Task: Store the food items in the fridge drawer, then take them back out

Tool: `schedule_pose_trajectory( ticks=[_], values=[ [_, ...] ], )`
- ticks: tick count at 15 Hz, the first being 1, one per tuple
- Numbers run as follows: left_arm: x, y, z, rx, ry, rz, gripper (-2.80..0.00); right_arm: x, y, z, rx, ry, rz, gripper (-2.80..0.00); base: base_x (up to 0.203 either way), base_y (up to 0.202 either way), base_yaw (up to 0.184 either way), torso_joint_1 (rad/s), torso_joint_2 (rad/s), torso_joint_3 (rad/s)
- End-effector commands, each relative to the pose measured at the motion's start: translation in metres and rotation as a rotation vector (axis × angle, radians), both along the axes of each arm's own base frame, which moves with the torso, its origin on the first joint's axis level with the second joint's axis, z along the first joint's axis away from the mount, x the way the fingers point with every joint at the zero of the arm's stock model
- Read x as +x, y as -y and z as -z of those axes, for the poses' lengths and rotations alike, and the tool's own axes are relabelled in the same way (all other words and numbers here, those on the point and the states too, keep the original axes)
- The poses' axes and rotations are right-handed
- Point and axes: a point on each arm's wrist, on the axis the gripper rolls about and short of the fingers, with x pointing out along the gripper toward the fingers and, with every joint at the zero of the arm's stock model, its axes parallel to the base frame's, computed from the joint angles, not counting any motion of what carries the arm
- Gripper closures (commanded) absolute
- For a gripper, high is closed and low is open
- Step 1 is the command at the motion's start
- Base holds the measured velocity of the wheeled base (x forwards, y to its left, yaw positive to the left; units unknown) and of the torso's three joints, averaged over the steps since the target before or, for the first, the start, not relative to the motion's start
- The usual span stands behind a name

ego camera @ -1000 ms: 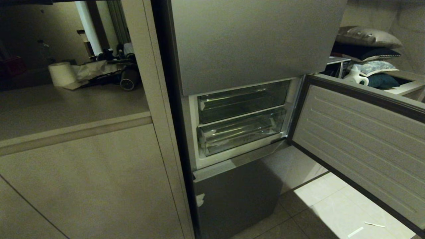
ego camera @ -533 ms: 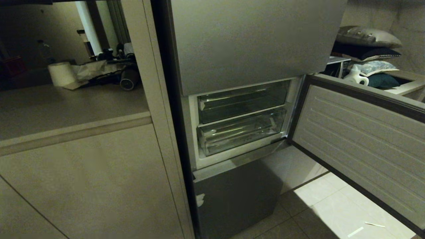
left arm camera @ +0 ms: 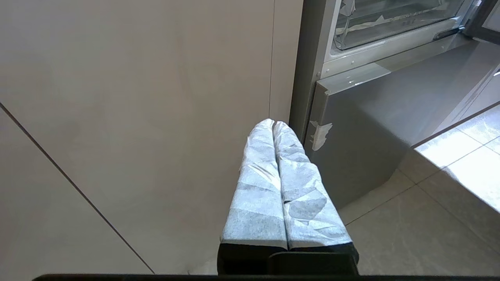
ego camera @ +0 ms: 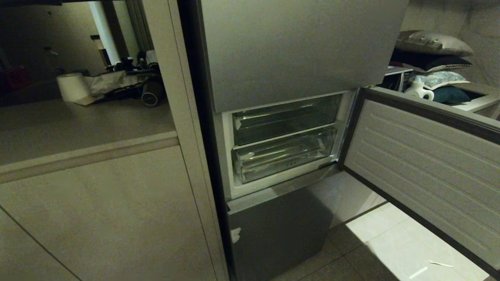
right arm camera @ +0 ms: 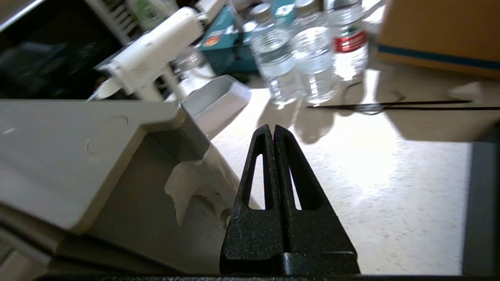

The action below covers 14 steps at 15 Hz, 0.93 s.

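Zero visible change in head view over the last second: fridge door (ego camera: 422, 171) swung open to the right as before, fridge drawer (ego camera: 283, 158) pushed fully in, same place. Upper clear bin (ego camera: 285, 119) above it likewise shut. Neither arm in head view.

Left pincer (left arm camera: 273, 124): pressed shut, empty, parked low in front of the pale cabinet panel (left arm camera: 136, 117), just beside the fridge's lower corner.

Right pincer (right arm camera: 272, 127): narrow, tips together, nothing held. Poised over a pale surface (right arm camera: 371, 175) away from the fridge, near water bottles (right arm camera: 308, 58) and a cardboard box (right arm camera: 437, 35).

Food items: not found in any view. None seen through the drawer front, though reflections prevent certainty.

Judgement: drawer untouched, nothing carried, so storing apparently at the fetch stage at most. Probable needs: locating a food item near the right pincer, opening that pincer before any grasp, pulling the drawer out before any drop.
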Motion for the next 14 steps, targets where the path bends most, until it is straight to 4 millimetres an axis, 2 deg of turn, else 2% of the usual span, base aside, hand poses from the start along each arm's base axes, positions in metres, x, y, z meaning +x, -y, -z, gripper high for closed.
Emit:
schedule_pose_trajectory(
  ticks=[1, 6, 14],
  values=[
    [0.0001, 0.0, 0.0001, 0.0, -0.002, -0.001, 0.0, -0.0062, 0.0056, 0.0033, 0.011, 0.008, -0.034, 0.0, 0.0, 0.0, 0.0, 0.0, 0.0, 0.0],
    [0.0001, 0.0, 0.0001, 0.0, -0.002, -0.001, 0.0, -0.0129, 0.0005, 0.0002, 0.01, 0.02, -0.087, 0.0, 0.0, 0.0, 0.0, 0.0, 0.0, 0.0],
    [0.0001, 0.0, 0.0001, 0.0, -0.002, -0.001, 0.0, -0.0149, 0.0055, 0.0, 0.053, 0.062, -0.144, 0.0, 0.0, 0.0, 0.0, 0.0, 0.0, 0.0]
  ],
)
